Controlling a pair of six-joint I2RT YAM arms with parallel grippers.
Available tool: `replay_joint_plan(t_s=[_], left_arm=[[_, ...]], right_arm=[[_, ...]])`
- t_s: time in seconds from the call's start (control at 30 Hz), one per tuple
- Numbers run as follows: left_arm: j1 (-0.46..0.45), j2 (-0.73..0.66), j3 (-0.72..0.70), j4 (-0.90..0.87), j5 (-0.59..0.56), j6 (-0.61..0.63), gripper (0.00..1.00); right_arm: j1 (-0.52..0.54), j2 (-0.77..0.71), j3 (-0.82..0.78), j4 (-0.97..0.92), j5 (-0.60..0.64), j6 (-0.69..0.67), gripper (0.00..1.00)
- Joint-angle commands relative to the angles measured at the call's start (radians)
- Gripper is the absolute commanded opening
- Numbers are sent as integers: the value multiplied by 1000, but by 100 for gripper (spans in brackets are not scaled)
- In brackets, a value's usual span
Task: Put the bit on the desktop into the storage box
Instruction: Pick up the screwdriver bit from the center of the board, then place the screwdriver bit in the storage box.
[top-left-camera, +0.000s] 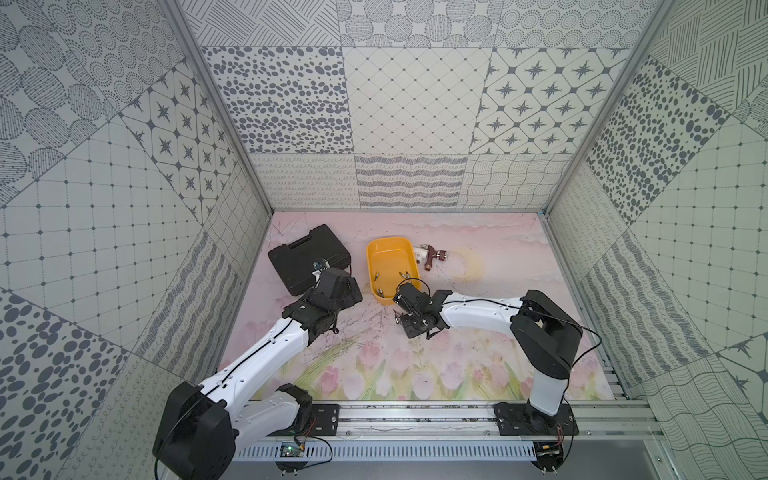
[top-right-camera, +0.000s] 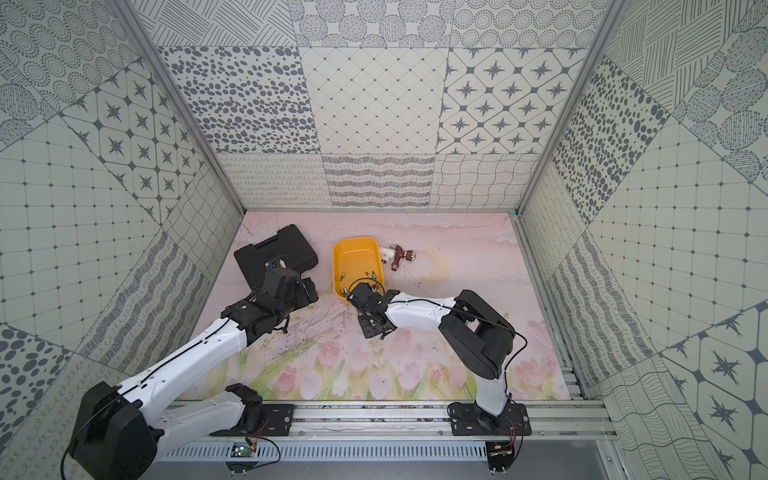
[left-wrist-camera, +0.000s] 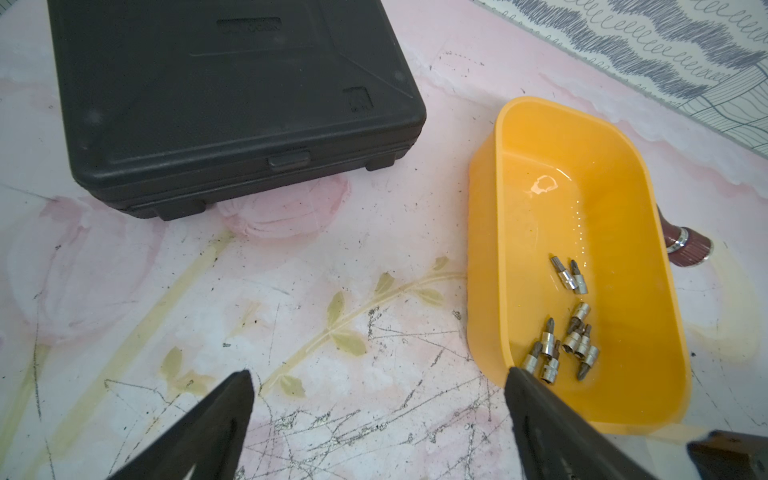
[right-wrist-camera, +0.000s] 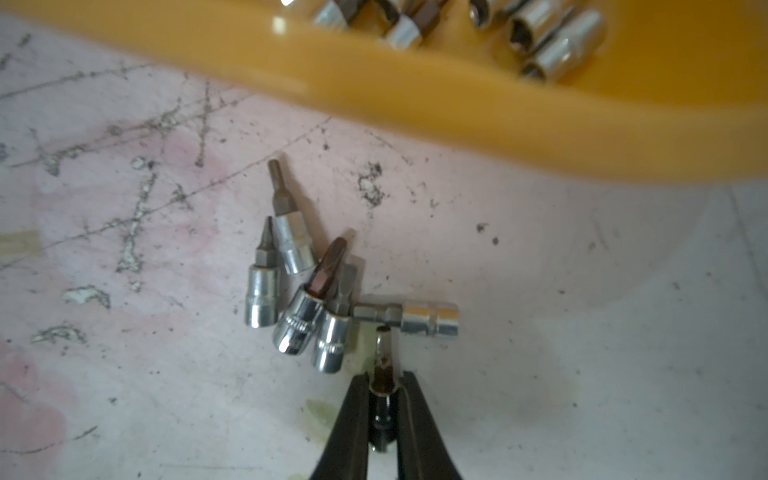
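Along the lower edge of both top views a metal rail (top-left-camera: 415, 409) bounds the desktop (top-left-camera: 365, 357), and patterned walls (top-left-camera: 411, 124) close it in at left, back and right. Broad bare tabletop lies at lower centre. The yellow storage box (top-left-camera: 388, 255) stands at upper centre, apart from the black tool case (top-left-camera: 303, 253) on its left. A red-brown and white tap fitting (top-left-camera: 432, 253) sits just beside its upper right corner. The right gripper (top-left-camera: 401, 321) hangs low just below the box's near end. Its jaws and the bits under it are too small to read there.

From the left wrist, the left gripper (left-wrist-camera: 379, 372) gapes wide over scratched tabletop and holds nothing. One finger (left-wrist-camera: 548, 424) overlaps the box's near corner. The stored bits (left-wrist-camera: 569, 332), dark tips in chrome sockets, lie mostly toward that end of the box. The case is cut off by the frame, and the tap fitting is mostly hidden behind the box wall.

From the right wrist, the right gripper (right-wrist-camera: 384, 384) is pinched tight on the held bit (right-wrist-camera: 382, 357), a slim dark tip with its base shadowed between the fingers. Its tip is just beside a bit lying crosswise. Five loose bits (right-wrist-camera: 309, 303) lie clustered on the desktop between the gripper and the blurred box wall. Whether the held bit is clear of the desktop cannot be told.
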Motion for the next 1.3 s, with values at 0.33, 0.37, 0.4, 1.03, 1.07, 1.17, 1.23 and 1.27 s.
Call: replay_joint_plan(t_s=[0.33,0.37,0.4,1.03,1.07,1.17,1.23,1.27], left_arm=[[3,-2,4,-29,13,7,99],[4,-2,4,-28,14,7,99],[6,-2,4,-28,13,8,99],[5,-1,15,-27,15,13,99],[6,-2,14,-27,15,13,99],[6,-2,15,-27,16,12,99],[6,-2,16,-28,16,13,99],[6,-3,16,-28,17,13,100]], right_arm=[[-8,-42,-44,-24,1,26,6],[-8,-44,-44,-24,1,27,6],[-8,-45,-44,-24,2,27,6],[-57,-170,63,-42,-26,-36,5],[-64,-172,79,-42,-29,-44,5],[-79,-162,125,-43,-35,-73,5],[-90,-148,159,-46,-35,-90,5],[-96,-138,179,-49,-35,-100,5]])
